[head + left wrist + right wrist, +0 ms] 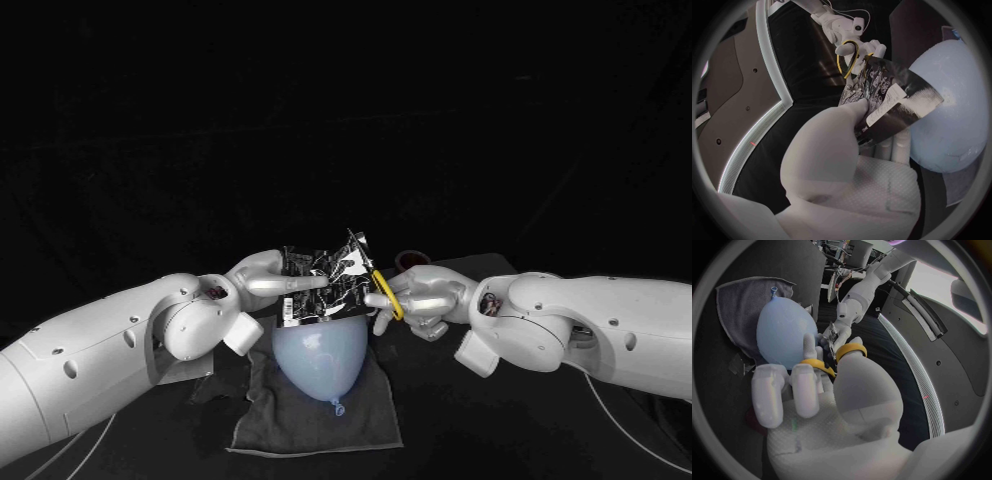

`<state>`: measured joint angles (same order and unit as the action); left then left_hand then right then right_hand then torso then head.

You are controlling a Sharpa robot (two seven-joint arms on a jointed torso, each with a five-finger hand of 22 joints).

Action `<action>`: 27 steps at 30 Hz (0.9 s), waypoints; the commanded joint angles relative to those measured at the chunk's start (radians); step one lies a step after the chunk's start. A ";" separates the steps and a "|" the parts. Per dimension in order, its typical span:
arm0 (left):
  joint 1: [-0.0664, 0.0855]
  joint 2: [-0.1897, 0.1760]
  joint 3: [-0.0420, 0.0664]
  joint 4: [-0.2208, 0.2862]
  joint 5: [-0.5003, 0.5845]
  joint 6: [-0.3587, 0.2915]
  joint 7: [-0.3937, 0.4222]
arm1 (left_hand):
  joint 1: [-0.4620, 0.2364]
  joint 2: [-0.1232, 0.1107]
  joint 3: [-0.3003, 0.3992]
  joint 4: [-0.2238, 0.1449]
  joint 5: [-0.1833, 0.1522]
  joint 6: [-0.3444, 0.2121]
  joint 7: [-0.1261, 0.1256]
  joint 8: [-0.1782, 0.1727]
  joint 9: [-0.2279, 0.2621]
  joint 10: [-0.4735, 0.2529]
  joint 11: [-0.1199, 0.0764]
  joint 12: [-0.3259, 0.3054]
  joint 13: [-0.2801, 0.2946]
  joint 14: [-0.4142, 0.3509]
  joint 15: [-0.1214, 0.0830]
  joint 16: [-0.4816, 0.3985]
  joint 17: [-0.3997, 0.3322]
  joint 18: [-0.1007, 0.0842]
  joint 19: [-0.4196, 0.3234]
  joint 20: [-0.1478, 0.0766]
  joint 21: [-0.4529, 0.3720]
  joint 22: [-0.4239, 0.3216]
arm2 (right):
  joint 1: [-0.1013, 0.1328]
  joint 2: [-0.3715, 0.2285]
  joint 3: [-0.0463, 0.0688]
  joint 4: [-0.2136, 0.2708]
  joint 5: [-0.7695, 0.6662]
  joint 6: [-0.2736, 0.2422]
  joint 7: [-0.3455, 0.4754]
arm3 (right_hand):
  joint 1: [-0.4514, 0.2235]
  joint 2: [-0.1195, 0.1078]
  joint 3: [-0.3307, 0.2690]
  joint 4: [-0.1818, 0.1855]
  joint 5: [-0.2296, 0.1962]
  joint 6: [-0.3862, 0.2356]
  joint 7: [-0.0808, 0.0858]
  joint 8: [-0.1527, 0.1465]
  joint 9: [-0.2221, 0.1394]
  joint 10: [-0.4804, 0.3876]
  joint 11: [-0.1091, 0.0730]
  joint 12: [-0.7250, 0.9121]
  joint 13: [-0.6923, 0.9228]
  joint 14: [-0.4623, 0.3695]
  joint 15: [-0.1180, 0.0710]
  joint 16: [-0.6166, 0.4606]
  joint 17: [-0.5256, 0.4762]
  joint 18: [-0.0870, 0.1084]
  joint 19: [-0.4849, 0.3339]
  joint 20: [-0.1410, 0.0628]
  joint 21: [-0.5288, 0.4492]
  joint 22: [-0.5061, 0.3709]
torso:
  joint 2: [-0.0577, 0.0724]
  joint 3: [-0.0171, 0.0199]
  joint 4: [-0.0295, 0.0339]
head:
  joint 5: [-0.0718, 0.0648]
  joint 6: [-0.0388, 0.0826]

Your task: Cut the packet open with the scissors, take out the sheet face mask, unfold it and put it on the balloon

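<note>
Step in hand: the cut. Left robot hand (271,282) pinches the black-and-silver foil packet (326,282), held just above the pale blue balloon (320,358) on its dark grey cloth (310,425). Hold the packet firm, edge taut. Yellow-handled scissors (384,292) sit at the packet's right edge, clamped in the right robot hand (436,294); blades hard to make out. Cut a thin strip only, or you'll likely nick the mask. Keep the tips off the balloon.

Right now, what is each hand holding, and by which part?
Left hand pinches the packet by the edge nearest it; right hand holds the scissors by their yellow handles.
</note>
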<state>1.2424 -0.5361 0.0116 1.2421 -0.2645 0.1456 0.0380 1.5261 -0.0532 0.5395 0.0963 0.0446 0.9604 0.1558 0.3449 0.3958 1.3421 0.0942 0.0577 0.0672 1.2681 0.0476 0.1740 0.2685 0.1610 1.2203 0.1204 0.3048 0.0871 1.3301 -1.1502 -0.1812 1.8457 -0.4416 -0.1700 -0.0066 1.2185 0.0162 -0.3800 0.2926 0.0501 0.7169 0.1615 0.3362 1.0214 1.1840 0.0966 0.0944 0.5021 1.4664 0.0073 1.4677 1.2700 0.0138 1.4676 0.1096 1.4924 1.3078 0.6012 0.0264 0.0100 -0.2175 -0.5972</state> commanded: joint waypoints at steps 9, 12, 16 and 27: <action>0.000 0.002 0.000 0.007 -0.065 0.000 0.017 | -0.005 0.011 0.006 -0.001 0.004 0.001 0.004 0.003 0.103 0.002 -0.005 0.006 0.001 0.002 -0.007 -0.007 0.003 0.019 -0.001 0.002 -0.001 -0.001 | 0.001 0.007 0.002 -0.008 0.005 -0.016 0.015 | -0.026 -0.023 0.051 0.000 -0.002 -0.019 0.012 0.005 0.005 -0.004 0.000 -0.008 -0.022 0.044 0.010 -0.001 0.000 0.007 0.062 0.010 -0.006 0.234 | 0.000 0.0008 -0.0011 | -0.004 0.000; 0.000 0.002 0.000 0.010 -0.092 -0.007 0.026 | -0.004 0.010 0.006 -0.002 0.004 0.000 0.004 0.003 0.103 0.002 -0.005 0.006 0.001 0.002 -0.007 -0.007 0.003 0.019 -0.001 0.002 -0.001 -0.001 | 0.002 0.011 0.002 -0.013 0.009 -0.018 0.016 | -0.025 -0.018 0.055 -0.001 -0.002 -0.017 0.011 0.007 0.005 -0.001 0.000 -0.007 -0.024 0.045 0.010 0.000 0.003 0.007 0.064 0.010 -0.003 0.234 | 0.000 0.0006 -0.0006 | -0.004 0.000; 0.000 0.003 0.000 0.012 -0.116 -0.013 0.036 | -0.004 0.010 0.006 -0.002 0.004 0.000 0.004 0.003 0.103 0.002 -0.005 0.006 0.001 0.002 -0.007 -0.007 0.003 0.019 -0.001 0.002 -0.001 -0.001 | 0.003 0.016 0.002 -0.020 0.021 -0.026 0.018 | -0.009 0.010 0.057 -0.006 -0.002 0.011 -0.002 0.025 0.009 0.046 -0.014 0.017 -0.026 0.052 0.000 0.011 0.028 0.001 0.075 0.004 0.019 0.242 | -0.001 0.0001 -0.0005 | -0.005 -0.001; 0.000 0.002 0.000 0.010 -0.109 -0.029 0.043 | -0.004 0.010 0.006 -0.002 0.004 0.000 0.004 0.003 0.103 0.002 -0.005 0.006 0.001 0.002 -0.007 -0.007 0.003 0.019 -0.001 0.002 -0.001 -0.001 | 0.004 0.009 0.002 -0.028 0.049 -0.087 0.028 | 0.125 0.127 0.023 -0.023 -0.002 0.204 -0.093 0.097 0.006 0.276 -0.103 0.145 0.046 0.057 -0.075 0.018 0.037 -0.012 0.101 -0.064 0.073 0.261 | -0.001 -0.0005 -0.0002 | -0.008 0.002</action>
<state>1.2423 -0.5354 0.0115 1.2510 -0.3624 0.1256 0.0660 1.5220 -0.0491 0.5394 0.0964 0.0446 0.9574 0.1528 0.3442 0.3959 1.3421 0.0942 0.0608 0.0668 1.2698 0.0493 0.1702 0.2709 0.1621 1.2203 0.1204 0.3049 0.0872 1.3337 -1.1406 -0.1803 1.8174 -0.4108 -0.2230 -0.0012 1.3184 0.1262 -0.3553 0.2699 0.0502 0.9110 0.0732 0.4297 1.0263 1.3622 0.0594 0.2304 0.5444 1.4629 -0.0546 1.4912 1.3091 0.0140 1.4656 0.0492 1.5625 1.3082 0.6005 0.0260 0.0092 -0.2245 -0.5964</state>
